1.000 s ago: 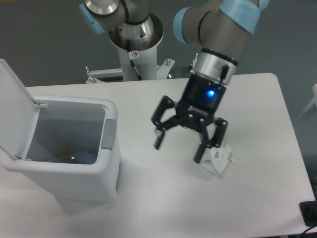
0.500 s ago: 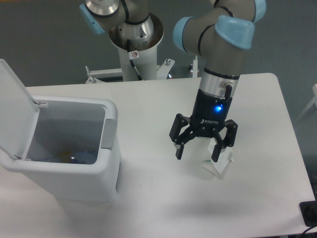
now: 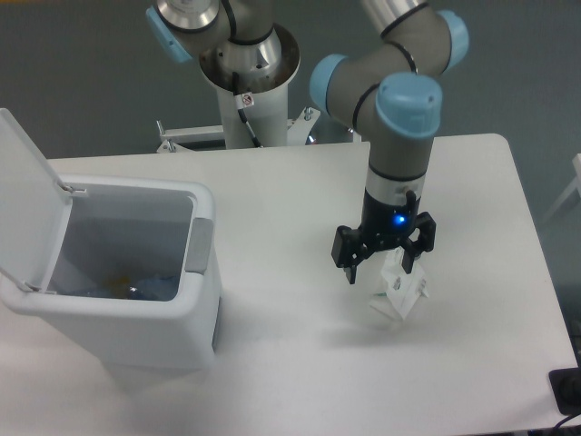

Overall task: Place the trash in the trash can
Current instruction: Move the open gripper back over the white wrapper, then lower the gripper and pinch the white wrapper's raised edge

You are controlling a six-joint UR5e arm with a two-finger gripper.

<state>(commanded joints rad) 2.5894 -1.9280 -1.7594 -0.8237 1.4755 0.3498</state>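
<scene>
Jaws (image 3: 385, 263) spread wide, mine, pointing down at the counter (image 3: 272, 200) with nothing between them. My right finger hangs well above the packet (image 3: 399, 295), which lies crumpled on the counter below and a little to that side; my left finger hangs over bare surface. I judge the packet sits off-centre under me, so closing straight below here could catch only its near edge, or pinch one wrinkle and let the rest peel free on the lift. A packet this light and stiff-creased may also skid sideways when one finger meets it first, and it is not far from the counter's right edge. Coming down too far would jam my fingertips on the counter; too shallow and I close on air. The fingertips do not touch it yet.

Well apart to the left stands the can (image 3: 118, 300), lid (image 3: 32, 195) swung up and open. Something bluish lies in its bottom, likely the bottle (image 3: 136, 289), though it is too dim to be sure. A weak pinch could drop the packet short on the way across.
</scene>
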